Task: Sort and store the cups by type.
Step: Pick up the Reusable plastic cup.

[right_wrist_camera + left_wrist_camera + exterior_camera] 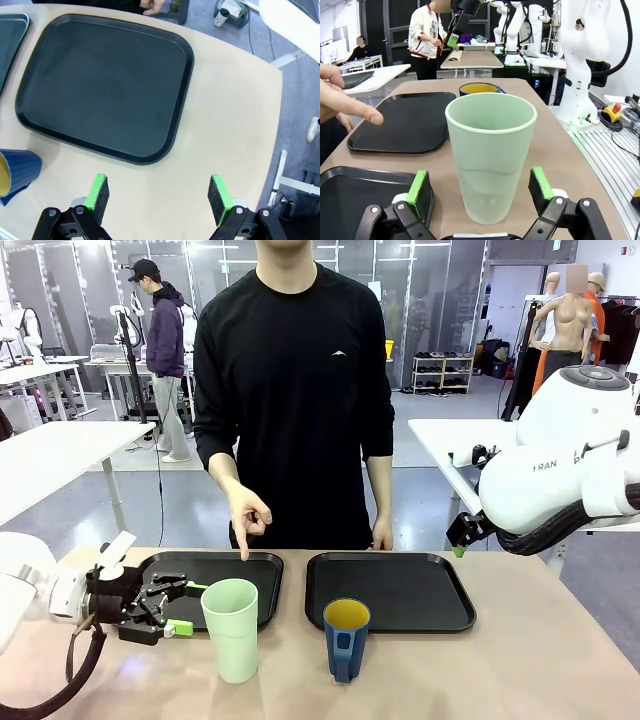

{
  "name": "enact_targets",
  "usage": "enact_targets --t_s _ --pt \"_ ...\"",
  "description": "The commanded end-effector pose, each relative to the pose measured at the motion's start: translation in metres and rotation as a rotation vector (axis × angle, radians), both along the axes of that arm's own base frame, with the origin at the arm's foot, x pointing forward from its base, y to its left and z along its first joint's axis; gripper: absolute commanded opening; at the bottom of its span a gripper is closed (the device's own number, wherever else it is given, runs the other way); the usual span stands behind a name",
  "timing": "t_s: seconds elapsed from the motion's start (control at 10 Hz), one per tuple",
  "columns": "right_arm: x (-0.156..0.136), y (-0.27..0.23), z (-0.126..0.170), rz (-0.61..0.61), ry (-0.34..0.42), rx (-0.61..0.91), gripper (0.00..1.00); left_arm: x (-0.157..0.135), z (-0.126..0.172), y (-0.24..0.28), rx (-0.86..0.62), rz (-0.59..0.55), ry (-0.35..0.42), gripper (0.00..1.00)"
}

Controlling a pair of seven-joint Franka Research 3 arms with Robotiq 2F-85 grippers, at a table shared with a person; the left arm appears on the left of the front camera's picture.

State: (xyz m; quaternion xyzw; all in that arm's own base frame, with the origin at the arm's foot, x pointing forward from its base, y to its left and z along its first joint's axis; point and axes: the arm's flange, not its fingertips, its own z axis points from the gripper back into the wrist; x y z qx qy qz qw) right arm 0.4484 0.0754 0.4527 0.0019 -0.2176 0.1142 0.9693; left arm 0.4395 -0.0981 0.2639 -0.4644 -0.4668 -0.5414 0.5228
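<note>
The left black tray (262, 575), pointed at by a person's hand (248, 515), and the right tray (390, 590) are laid side by side. The mint-green tumbler (490, 155) is stood before the left one, just ahead of the spread jaws of the left gripper (188, 609), touched by neither; it is judged light, smooth and slightly yielding, best clasped mid-wall. The dark blue mug (345, 640), judged stiffer, is largely hidden behind it in the left wrist view. The right gripper (160, 192) is held open
</note>
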Motion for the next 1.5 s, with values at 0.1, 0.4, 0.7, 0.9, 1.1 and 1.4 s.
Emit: enact_targets --t_s 0.1,0.4,0.7,0.9,1.1,1.4 --pt "0.0 -0.001 0.0 -0.002 -0.001 0.002 1.0 0.011 -0.003 -0.01 0.01 -0.052 0.018 1.0" --pt "0.0 -0.001 0.0 -0.002 -0.001 0.002 1.0 0.015 -0.008 -0.023 0.002 -0.097 0.031 1.0" --pt "0.0 -0.001 0.0 -0.002 -0.001 0.002 1.0 0.016 -0.013 -0.036 -0.003 -0.141 0.048 1.0" --pt "0.0 -0.001 0.0 -0.002 -0.001 0.002 1.0 0.014 -0.019 -0.044 -0.014 -0.165 0.063 1.0" --pt "0.0 -0.001 0.0 -0.002 -0.001 0.002 1.0 0.018 -0.028 -0.054 -0.012 -0.175 0.068 1.0" --pt "0.0 -0.001 0.0 -0.002 -0.001 0.002 1.0 0.022 -0.041 -0.072 -0.039 -0.214 0.057 1.0"
